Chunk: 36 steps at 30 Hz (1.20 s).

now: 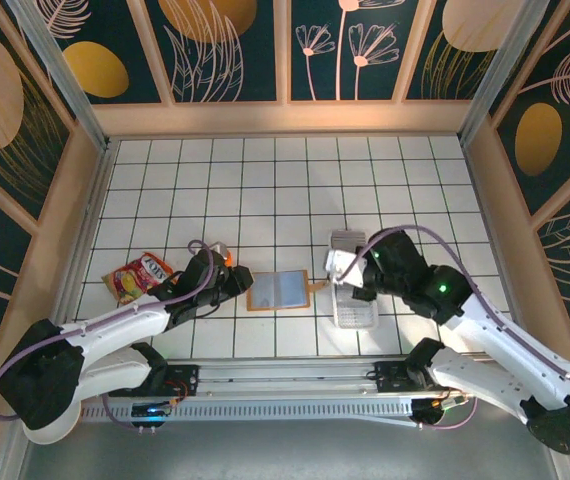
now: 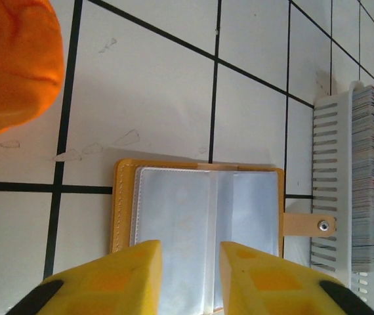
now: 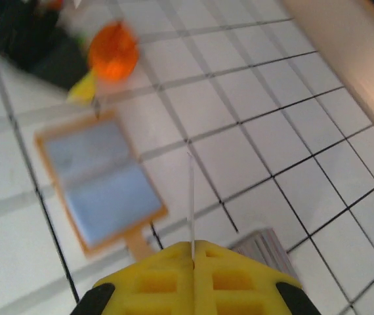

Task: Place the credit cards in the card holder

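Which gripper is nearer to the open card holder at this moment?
Left. The left gripper is over one edge of the card holder, jaws apart. The right gripper is farther off, near the clear tray, shut on a credit card.

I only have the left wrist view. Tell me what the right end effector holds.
Observer: The right end effector is shut on one card, edge-on to its camera.
Operator: Give me its position.
Observer: From above, it hangs at the tray's left edge, right of the open holder.
Operator: Report what's beyond my left arm.
Observer: A snack packet lies left of the left end effector.
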Motion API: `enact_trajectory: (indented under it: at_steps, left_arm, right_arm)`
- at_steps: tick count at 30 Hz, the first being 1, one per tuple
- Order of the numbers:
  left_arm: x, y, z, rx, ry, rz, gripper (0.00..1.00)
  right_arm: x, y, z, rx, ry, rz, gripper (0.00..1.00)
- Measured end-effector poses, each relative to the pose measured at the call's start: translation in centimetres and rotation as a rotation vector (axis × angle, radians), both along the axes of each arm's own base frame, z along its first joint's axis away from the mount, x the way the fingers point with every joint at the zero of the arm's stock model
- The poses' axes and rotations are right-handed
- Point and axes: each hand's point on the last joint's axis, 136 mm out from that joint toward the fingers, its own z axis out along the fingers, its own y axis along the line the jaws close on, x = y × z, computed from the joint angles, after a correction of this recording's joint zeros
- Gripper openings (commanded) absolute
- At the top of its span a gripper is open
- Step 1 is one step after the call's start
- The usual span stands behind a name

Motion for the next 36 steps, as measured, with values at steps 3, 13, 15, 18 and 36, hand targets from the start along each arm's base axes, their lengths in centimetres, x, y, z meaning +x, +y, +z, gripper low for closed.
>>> enact_trajectory:
  at_steps: [3, 13, 15, 18, 36]
  left_arm:
    - [0.0, -0.1, 0.0, -0.001, 0.001, -0.005, 0.16]
    - [-0.7, -0.3, -2.3, 0.031, 0.075, -0.032, 0.0]
    - [-0.8, -0.4, -3.0, 0.041, 0.099, -0.04, 0.0]
    - [-0.8, -0.5, -3.7, 0.06, 0.122, -0.041, 0.0]
    - [-0.9, 0.0, -5.8, 0.119, 0.153, -0.039, 0.0]
  right_arm:
    - [2.1, 2.5, 0.2, 0.234, 0.229, -0.187, 0.0]
    - [1.1, 5.4, -13.7, 0.468, 0.896, -0.667, 0.0]
    - [1.0, 5.3, -15.3, 0.482, 0.942, -0.717, 0.0]
    - [1.6, 6.1, -16.0, 0.515, 0.971, -0.738, 0.0]
    - [1.9, 8.7, -17.5, 0.548, 1.01, -0.696, 0.0]
